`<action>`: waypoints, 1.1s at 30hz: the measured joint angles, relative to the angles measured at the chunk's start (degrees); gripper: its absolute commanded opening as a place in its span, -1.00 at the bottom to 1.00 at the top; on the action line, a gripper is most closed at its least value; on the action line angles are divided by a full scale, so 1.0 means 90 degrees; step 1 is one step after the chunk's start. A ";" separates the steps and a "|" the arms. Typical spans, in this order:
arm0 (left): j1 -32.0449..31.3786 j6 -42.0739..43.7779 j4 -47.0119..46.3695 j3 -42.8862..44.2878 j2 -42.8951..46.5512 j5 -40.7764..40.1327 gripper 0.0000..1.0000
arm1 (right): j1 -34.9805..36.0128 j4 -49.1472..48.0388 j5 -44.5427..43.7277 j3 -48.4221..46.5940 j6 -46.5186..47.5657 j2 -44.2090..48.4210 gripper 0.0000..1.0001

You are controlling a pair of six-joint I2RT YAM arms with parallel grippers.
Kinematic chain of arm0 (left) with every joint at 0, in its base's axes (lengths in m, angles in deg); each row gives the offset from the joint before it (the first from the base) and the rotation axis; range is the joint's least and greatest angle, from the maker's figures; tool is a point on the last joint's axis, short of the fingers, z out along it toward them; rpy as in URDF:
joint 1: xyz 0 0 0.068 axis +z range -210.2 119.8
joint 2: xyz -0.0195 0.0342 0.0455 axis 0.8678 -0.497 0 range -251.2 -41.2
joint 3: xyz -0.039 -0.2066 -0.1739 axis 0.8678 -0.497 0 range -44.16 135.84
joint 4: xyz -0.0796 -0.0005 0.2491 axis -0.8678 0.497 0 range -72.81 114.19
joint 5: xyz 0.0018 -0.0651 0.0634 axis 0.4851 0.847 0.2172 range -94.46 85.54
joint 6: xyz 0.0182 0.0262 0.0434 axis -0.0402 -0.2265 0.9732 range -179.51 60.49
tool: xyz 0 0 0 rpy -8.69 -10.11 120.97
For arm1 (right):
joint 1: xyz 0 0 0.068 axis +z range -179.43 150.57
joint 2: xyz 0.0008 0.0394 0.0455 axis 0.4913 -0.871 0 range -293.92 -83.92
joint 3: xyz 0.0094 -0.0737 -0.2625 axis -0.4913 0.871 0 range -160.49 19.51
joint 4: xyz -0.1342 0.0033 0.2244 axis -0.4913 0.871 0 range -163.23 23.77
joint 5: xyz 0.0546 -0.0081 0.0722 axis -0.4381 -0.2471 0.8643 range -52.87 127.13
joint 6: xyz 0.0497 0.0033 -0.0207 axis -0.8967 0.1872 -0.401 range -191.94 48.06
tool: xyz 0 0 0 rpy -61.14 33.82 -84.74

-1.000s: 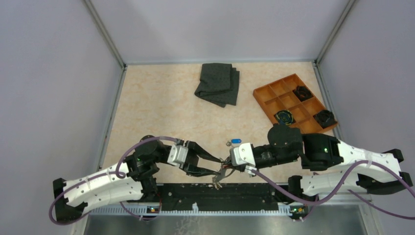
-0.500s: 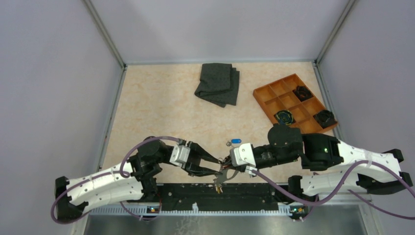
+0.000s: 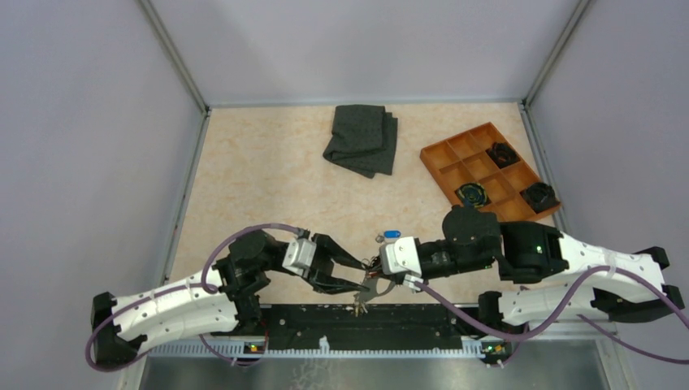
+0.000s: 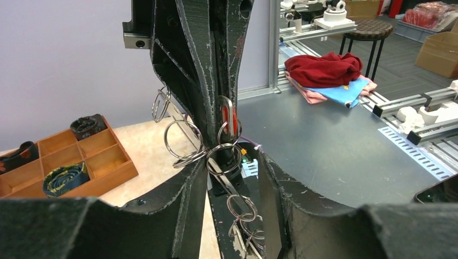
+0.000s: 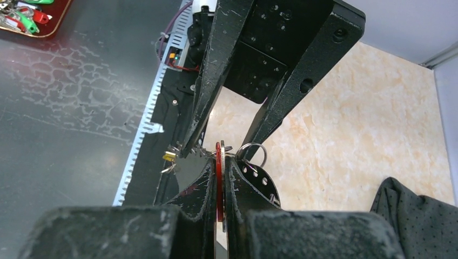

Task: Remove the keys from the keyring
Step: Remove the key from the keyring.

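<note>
Right end effector [image 5: 220,162]: pressed together on the thin red-headed metal key [image 5: 219,189], which sits edge-on between the pads.
Left end effector [image 4: 232,159]: fingers partly spread, straddling the keyring; I cannot tell whether they press on it.
Keyring [image 4: 208,154]: a bunch of linked steel split rings, held off the beige stone-patterned worktop [image 3: 268,179] at its near edge, centre, between the two sets of fingertips.
Other keys: a few dangling keys [image 3: 360,302] hang below the bunch over the black near rail [image 3: 422,318]. One blue-headed key [image 3: 392,235] lies loose on the worktop just beyond, apart from the rings.
Deciding relation: the red key's long axis runs along the right fingers, left to right. Its ring end points left into the bunch, just off the right fingertips.
Nearer arm: both are at the bunch; the right one has the key.
Next move, as judged: work the key round its ring's coil, then draw it rightward along its axis while the left side steadies the bunch.
Risk: the ring may twist with the key instead of releasing it.
</note>
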 measured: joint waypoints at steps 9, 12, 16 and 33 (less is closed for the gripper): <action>0.0027 0.0010 0.0056 0.0000 -0.0100 -0.0032 -0.20 | 0.0000 0.0005 -0.0202 -0.0039 0.0002 -0.0126 -1.00; 0.0036 0.0041 0.0097 0.0002 -0.0134 -0.0100 -0.26 | 0.0000 0.0007 -0.0279 -0.0039 0.0002 -0.0138 -1.00; 0.0036 0.0114 0.0189 0.0010 -0.0141 -0.0199 -0.37 | 0.0000 0.0010 -0.0401 -0.0039 0.0005 -0.0141 -1.00; 0.0131 0.0804 0.1137 0.0287 -0.0197 -0.0459 -0.69 | 0.0049 0.0233 -0.1197 -0.0075 -0.0010 -0.0304 -1.00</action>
